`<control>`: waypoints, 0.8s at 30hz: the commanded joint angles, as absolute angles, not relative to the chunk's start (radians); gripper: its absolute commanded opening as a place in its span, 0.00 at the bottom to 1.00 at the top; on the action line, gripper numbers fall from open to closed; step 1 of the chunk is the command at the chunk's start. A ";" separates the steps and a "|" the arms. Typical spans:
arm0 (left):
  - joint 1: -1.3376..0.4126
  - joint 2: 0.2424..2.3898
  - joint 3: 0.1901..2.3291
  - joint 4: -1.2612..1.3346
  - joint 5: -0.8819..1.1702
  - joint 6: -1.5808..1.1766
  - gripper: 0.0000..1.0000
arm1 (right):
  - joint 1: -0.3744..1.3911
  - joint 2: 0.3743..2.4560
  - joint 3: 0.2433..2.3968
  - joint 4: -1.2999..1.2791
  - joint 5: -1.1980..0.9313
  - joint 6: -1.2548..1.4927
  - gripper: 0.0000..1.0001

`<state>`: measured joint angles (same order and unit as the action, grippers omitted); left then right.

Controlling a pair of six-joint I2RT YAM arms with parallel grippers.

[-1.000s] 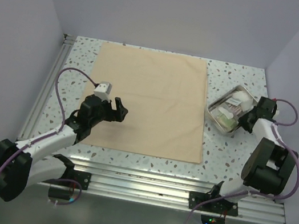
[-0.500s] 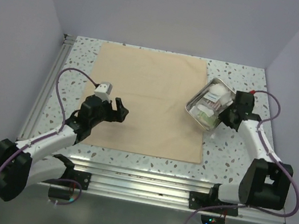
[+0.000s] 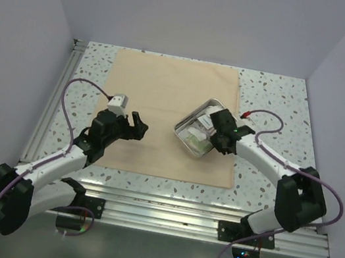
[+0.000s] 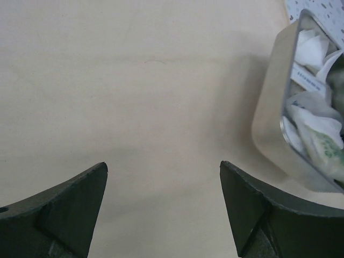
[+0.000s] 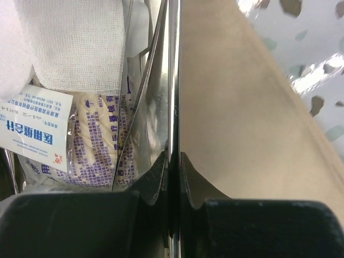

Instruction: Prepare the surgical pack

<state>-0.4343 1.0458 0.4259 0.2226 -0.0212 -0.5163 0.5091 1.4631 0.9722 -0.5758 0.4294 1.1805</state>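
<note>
- Top view: steel tray (image 3: 193,114) sat over the right part of the tan cloth (image 3: 159,93), inside its 3 o'clock edge. Whether it rested on the cloth or hung just above could not be told.
- Right pincer (image 3: 221,125) was pressed together on the tray's thin wall (image 5: 173,80), pinching the rim on its 3 o'clock side. The tray body lay toward 9 o'clock from that pincer.
- Tray long axis ran roughly from 1–2 o'clock to 7–8 o'clock, skew to the cloth's edges.
- Contents: printed sachets (image 5: 37,131) and white gauze (image 5: 70,48) were inside the tray.
- Left pincer (image 3: 136,125) was spread wide and held nothing, over the cloth's left part. The tray lay at 3 o'clock from it, apart.
- Judgement: the cloth's centre lay at about 9 o'clock from the tray, so the right arm should finish the placement and square the tray.
- Speckled counter (image 3: 278,101) showed beyond the cloth.
</note>
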 commanded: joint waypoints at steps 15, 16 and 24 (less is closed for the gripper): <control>-0.440 1.032 0.423 0.252 -0.080 -0.511 0.89 | 0.773 1.738 1.132 -0.687 0.696 1.640 0.14; -0.440 1.031 0.422 0.253 -0.080 -0.511 0.89 | 0.773 1.736 1.138 -0.686 0.701 1.629 0.24; -0.440 1.028 0.425 0.244 -0.104 -0.500 0.89 | 0.776 1.622 1.155 -0.727 0.747 1.508 0.60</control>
